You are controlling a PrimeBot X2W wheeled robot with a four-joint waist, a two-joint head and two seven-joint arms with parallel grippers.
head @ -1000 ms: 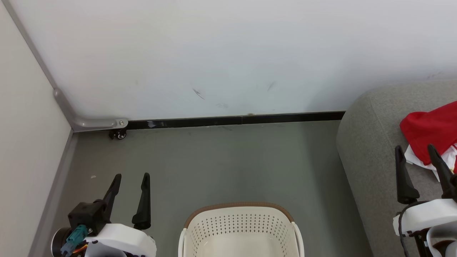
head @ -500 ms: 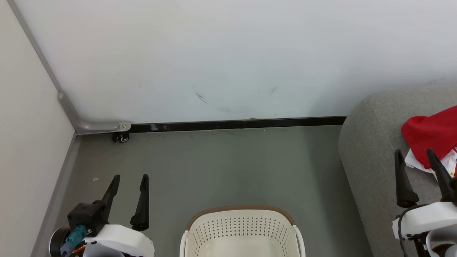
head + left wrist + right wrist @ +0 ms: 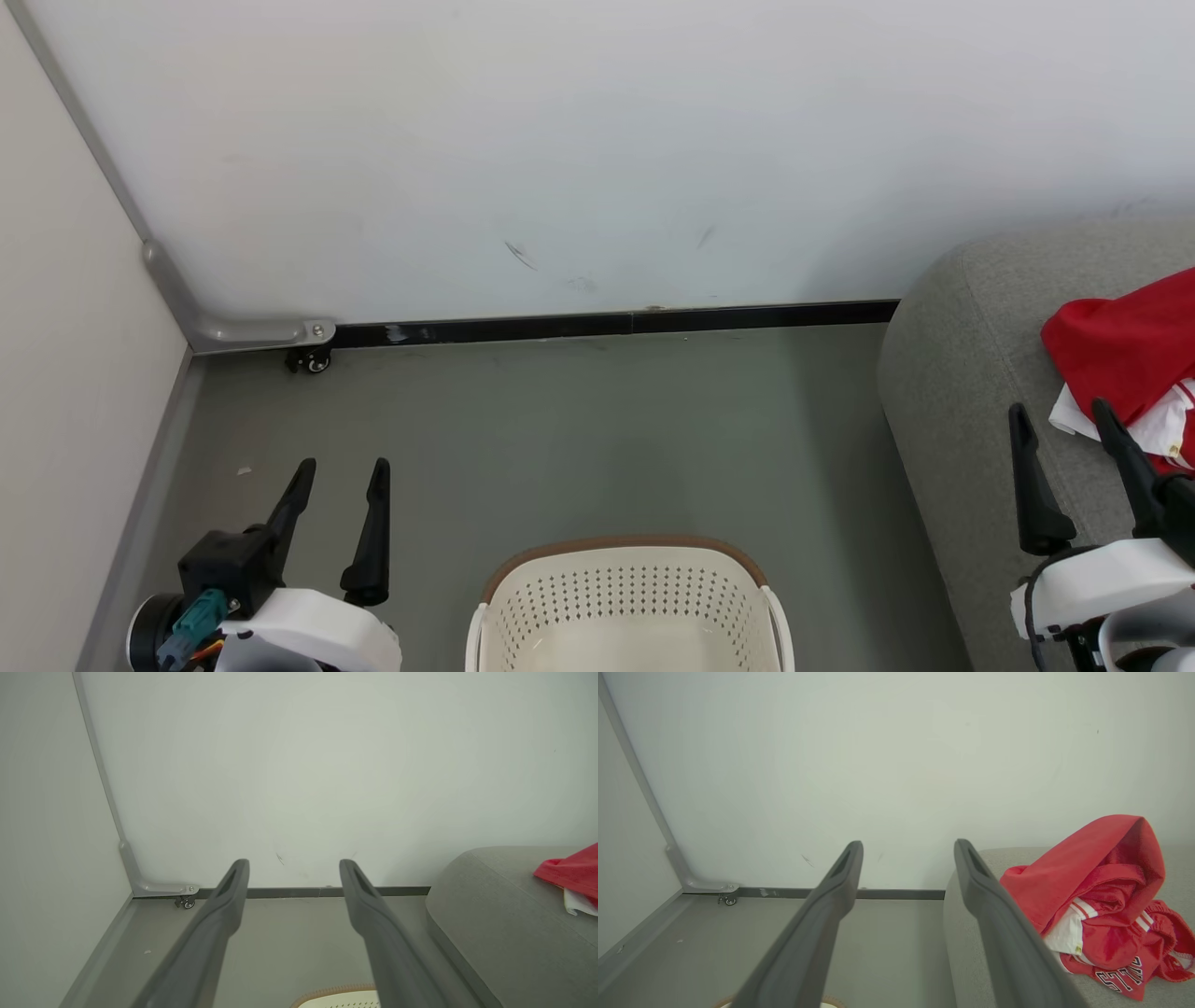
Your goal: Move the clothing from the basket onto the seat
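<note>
Dark left pincer (image 3: 344,463) spread wide, empty, right pincer (image 3: 1059,407) likewise

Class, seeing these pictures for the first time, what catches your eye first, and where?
The red clothing heaped on the grey seat at the right stands out most. Then the cream basket, low in the middle on the floor, between the open left gripper and right gripper.

A small caster (image 3: 317,360) sits under a grey bracket (image 3: 252,329) where wall (image 3: 560,140) meets floor (image 3: 560,439).
</note>
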